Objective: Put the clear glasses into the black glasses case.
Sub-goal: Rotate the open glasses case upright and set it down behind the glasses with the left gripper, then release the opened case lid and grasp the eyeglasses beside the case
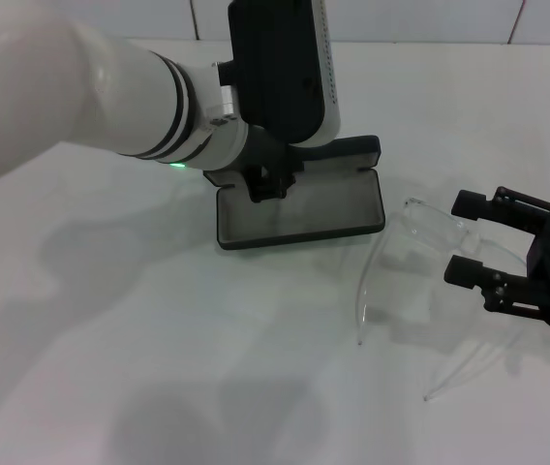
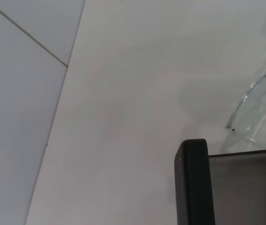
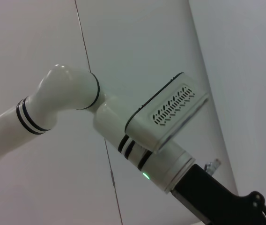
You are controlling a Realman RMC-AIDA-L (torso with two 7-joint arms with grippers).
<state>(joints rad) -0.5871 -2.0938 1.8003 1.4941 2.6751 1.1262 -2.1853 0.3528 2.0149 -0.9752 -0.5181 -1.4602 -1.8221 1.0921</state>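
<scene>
The right gripper's [image 1: 469, 237] two black fingers [image 1: 473, 204] were spread wide apart, and you would have seen nothing held between them. They sat at the right edge of the head view, their tips just beside the lens of the clear glasses [image 1: 406, 254]; whether they touched the plastic could not be told. The left gripper [image 1: 267, 181] was mostly hidden under its own arm and wrist housing, so you could not tell how its fingers stood. It hung low over the far edge of the black glasses case [image 1: 299, 205], at or touching the hinge side.

The case lay open on the white table [image 1: 110, 320], its grey lining facing up. The glasses lay on the table just right of the case, outside it, arms pointing towards you. They were hard to make out against the white surface. The left wrist view caught only one corner of the case [image 2: 196, 183] and part of the lens [image 2: 254, 110].
</scene>
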